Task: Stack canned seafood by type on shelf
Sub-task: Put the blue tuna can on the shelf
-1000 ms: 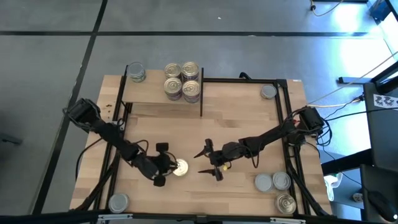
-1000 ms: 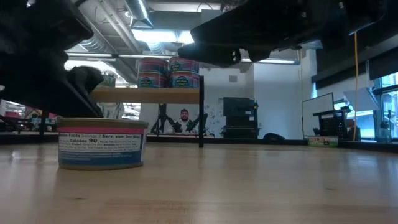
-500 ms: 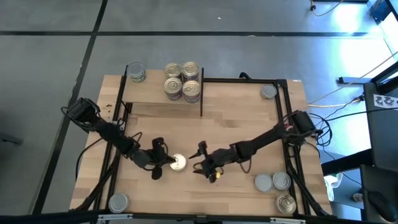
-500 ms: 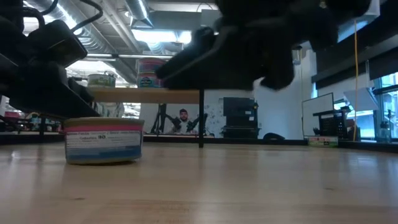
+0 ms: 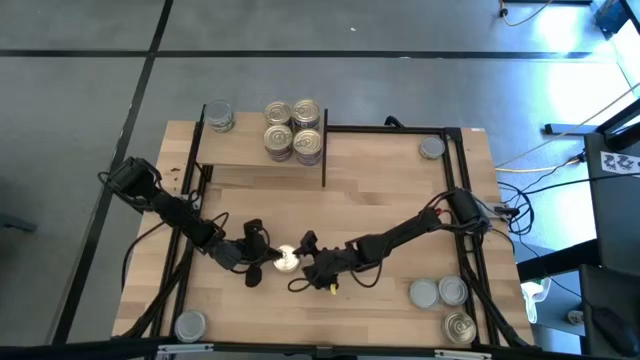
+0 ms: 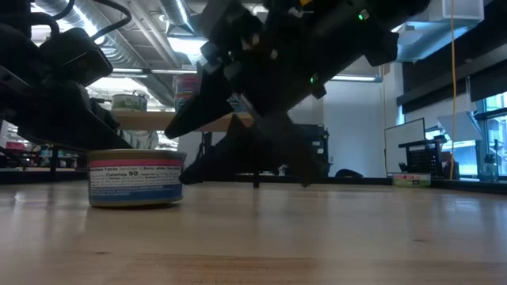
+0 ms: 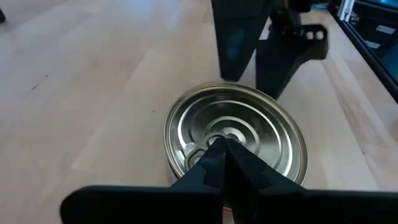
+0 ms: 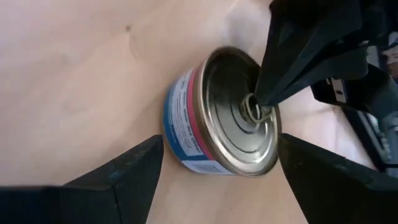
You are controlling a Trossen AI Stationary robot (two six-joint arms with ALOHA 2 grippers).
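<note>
A short tin with a gold pull-tab top (image 5: 287,262) stands on its base on the tabletop; its pink and blue label shows in the low view (image 6: 136,178). My left gripper (image 7: 221,146) is shut, its tips on the tin's top. My right gripper (image 8: 219,140) is open just right of the tin (image 5: 302,263), both fingers on that side of it and apart from it. The raised shelf (image 5: 260,152) at the far left carries one lone tin (image 5: 218,117) and stacked tins (image 5: 292,132). My left gripper has its shut fingertips (image 8: 264,93) on the tin's top at the pull-tab ring (image 8: 251,107), near the middle. It slants down from the table's left. The tin stands flat on the table. Whether the tips pinch the ring or only rest on it, I cannot tell.
More tins stand on the table: one at the far right (image 5: 432,148), three at the near right corner (image 5: 445,303), one at the near left corner (image 5: 190,325). A black frame (image 5: 463,200) runs along the table's sides. Bare wood lies between the shelf and the grippers.
My right gripper has moved toward the table's left and down, ending open just right of the tin. My left gripper has moved a little toward the far side. The tin has slid slightly along the table.
</note>
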